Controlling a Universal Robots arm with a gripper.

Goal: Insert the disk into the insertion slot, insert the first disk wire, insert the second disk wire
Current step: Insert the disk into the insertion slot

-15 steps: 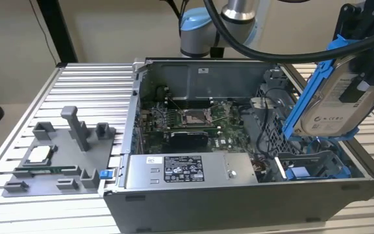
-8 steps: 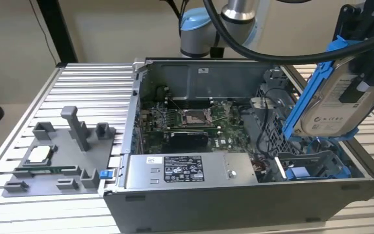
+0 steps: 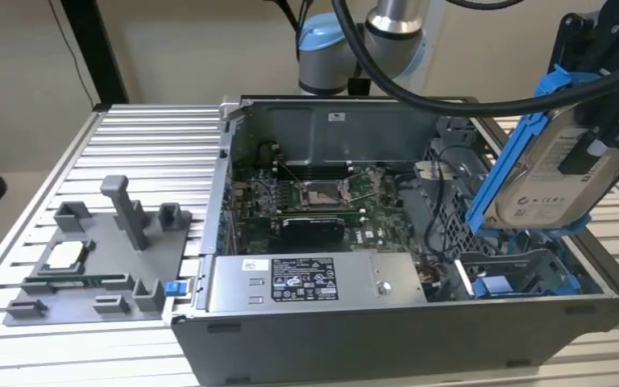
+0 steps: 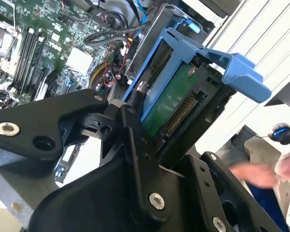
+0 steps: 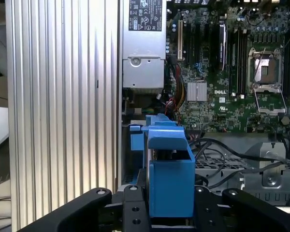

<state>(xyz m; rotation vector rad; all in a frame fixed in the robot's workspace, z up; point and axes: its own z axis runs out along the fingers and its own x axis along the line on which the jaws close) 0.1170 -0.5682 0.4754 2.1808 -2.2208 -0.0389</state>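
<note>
- In the exterior view the disk hangs tilted at 3 o'clock, clear above the insertion slot at 4 o'clock, and is not yet seated.
- The gripper has its 2 fingers clamped on the disk's blue carrier, 1 on each side.
- Risk: going in at this tilt, the carrier could jam on the slot's blue rails or scrape the perforated wall.
- Risk: the loose black cables beside the bay could get pinched under the disk.

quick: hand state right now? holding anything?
The hand is shut on the disk, raised over the case, not yet in the insertion slot.
</note>
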